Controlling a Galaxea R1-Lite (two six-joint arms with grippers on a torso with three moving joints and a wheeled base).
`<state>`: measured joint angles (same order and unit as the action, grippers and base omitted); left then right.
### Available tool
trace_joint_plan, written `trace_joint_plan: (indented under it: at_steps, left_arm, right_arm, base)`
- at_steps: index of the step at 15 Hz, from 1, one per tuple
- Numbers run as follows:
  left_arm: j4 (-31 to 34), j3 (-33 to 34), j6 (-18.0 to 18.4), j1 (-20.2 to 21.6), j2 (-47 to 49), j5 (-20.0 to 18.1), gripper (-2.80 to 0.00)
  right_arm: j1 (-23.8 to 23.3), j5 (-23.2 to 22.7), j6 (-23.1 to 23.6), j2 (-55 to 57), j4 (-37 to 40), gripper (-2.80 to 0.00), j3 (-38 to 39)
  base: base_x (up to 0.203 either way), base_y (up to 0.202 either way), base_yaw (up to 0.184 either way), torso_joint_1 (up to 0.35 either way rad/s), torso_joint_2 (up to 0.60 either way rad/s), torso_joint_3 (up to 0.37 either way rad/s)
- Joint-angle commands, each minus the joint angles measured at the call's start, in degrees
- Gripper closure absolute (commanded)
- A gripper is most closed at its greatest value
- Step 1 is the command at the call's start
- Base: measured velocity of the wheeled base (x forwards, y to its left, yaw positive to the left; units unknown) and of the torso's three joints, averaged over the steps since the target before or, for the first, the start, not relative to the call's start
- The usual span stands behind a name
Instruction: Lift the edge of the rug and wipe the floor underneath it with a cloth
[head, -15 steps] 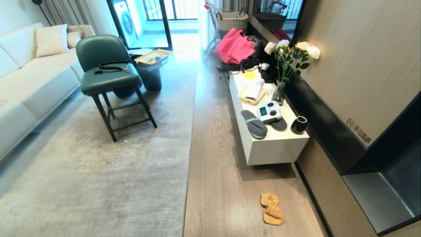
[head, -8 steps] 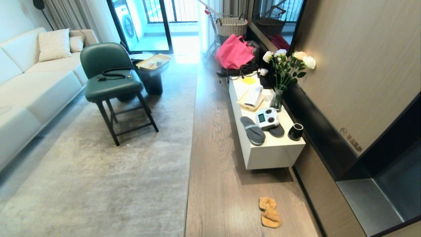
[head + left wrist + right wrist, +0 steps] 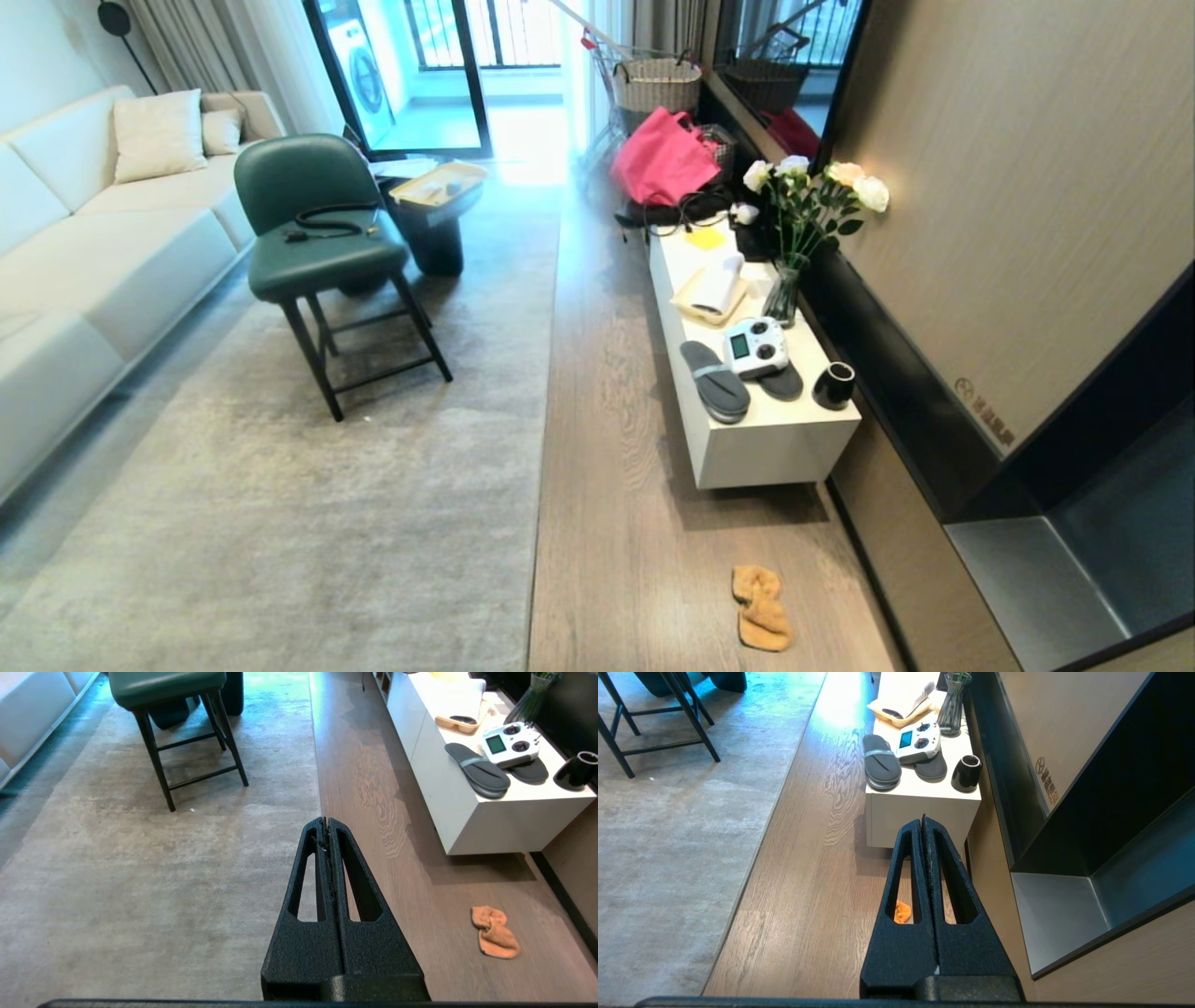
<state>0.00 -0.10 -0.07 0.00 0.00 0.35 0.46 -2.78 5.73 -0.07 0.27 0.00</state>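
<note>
Lying flat against the floor (image 3: 616,523), the rug edge (image 3: 538,485) is seen as a straight border running away from the camera, with the pale grey rug (image 3: 280,523) spread to its left. The cloth (image 3: 761,609) is found crumpled on the bare planks to the right of that edge, well apart from it and near the front end of a white low cabinet (image 3: 775,453). On the cabinet, dark slippers (image 3: 714,380), a white remote controller (image 3: 756,346) and a black cup (image 3: 833,385) are set. A green chair (image 3: 317,243) is placed on the rug. The left gripper (image 3: 325,826) is held above the rug edge, its jaws pressed together with nothing between them. The right gripper (image 3: 923,823) is likewise closed and empty above the floor.
</note>
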Motion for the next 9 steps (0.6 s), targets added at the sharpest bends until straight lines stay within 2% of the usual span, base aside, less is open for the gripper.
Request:
trace_joint_plan:
  at_steps: [1, 9]
  left_arm:
    - [-0.1, 0.0, 0.0, 0.0, 0.0, 0.0, 0.00]
    - [-0.1, 0.0, 0.0, 0.0, 0.0, 0.0, 0.00]
  right_arm:
    - [0.0, 0.0, 0.1, 0.1, 0.0, 0.00, 0.0]
    - [0.0, 0.0, 0.2, 0.1, 0.1, 0.00, 0.0]
  base:
    - [0.000, 0.000, 0.000, 0.151, -0.34, -0.200]
    - [0.000, 0.000, 0.000, 0.150, -0.33, -0.181]
